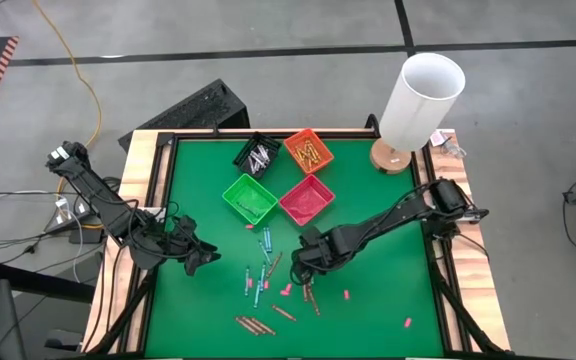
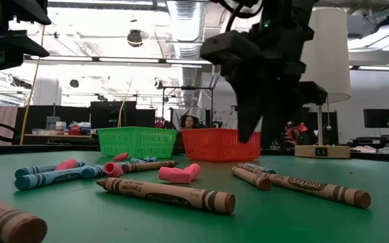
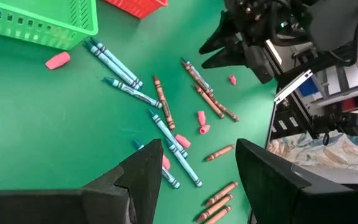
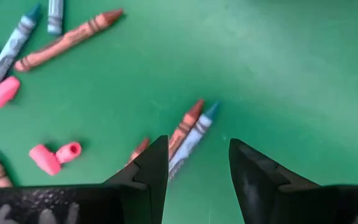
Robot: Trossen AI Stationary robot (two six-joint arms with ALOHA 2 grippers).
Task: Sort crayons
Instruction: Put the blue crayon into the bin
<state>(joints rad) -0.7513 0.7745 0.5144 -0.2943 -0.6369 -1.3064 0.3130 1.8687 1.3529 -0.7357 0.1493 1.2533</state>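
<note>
Right now the right end effector (image 1: 308, 272) hangs low over the green bench (image 1: 388, 300), approx mid-bench, just in front of the pink bin (image 1: 306, 199). Fingers apart w/ nothing between them; in the right wrist view a brown crayon (image 4: 185, 127) and a blue crayon (image 4: 194, 138) lie side by side on the bench just past the fingertips, not gripped.

Left end effector (image 1: 203, 262) sits at the bench's left side, fingers part open, empty, well apart from the crayons.

Crayons (image 1: 260, 280) are mostly loose on the bench: blue ones in a cluster near centre, brown ones closer to the front edge, some touching or crossing. Small pink bits (image 1: 286, 290) are scattered among them.

Behind them four bins in a diamond: green bin (image 1: 249, 198), pink, black bin (image 1: 257, 154) w/ grey/white sticks in it, orange bin (image 1: 309, 151) w/ yellow/orange sticks in it. Green and pink contents: can't tell.

White lamp (image 1: 418, 100) stands at the far right corner.
</note>
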